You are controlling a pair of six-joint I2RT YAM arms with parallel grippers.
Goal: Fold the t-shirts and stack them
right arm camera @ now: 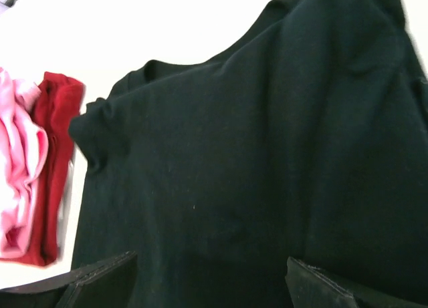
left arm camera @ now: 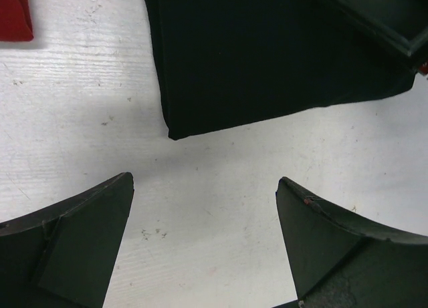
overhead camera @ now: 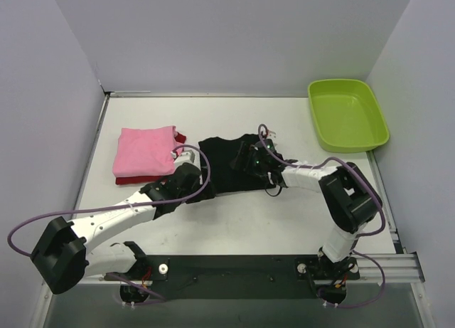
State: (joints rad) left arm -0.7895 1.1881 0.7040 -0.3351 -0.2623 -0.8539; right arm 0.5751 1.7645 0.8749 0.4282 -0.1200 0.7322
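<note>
Shirts lie in two groups on the white table (overhead camera: 284,214). The black t-shirt (overhead camera: 222,170), the largest, is folded into a compact dark block at mid-table. Its near-left corner shows a clean doubled edge, and its far-left edge is bunched into small wrinkles. The pink t-shirt (overhead camera: 144,151) is folded roughly square and lies left of the black one, on top of the dark red t-shirt (overhead camera: 131,180). Dark red cloth shows only along the stack's near edge and along its right side. The lime-green tub (overhead camera: 347,116) stands at the far right, well apart from the shirts, its bare floor fully in view.

The right gripper (right arm camera: 210,264) is over the black t-shirt, jaws spread wide; contact with the cloth cannot be determined. The left gripper (left arm camera: 204,188) is over bare table just beside the black t-shirt's near-left corner, jaws spread wide and gripping nothing.
</note>
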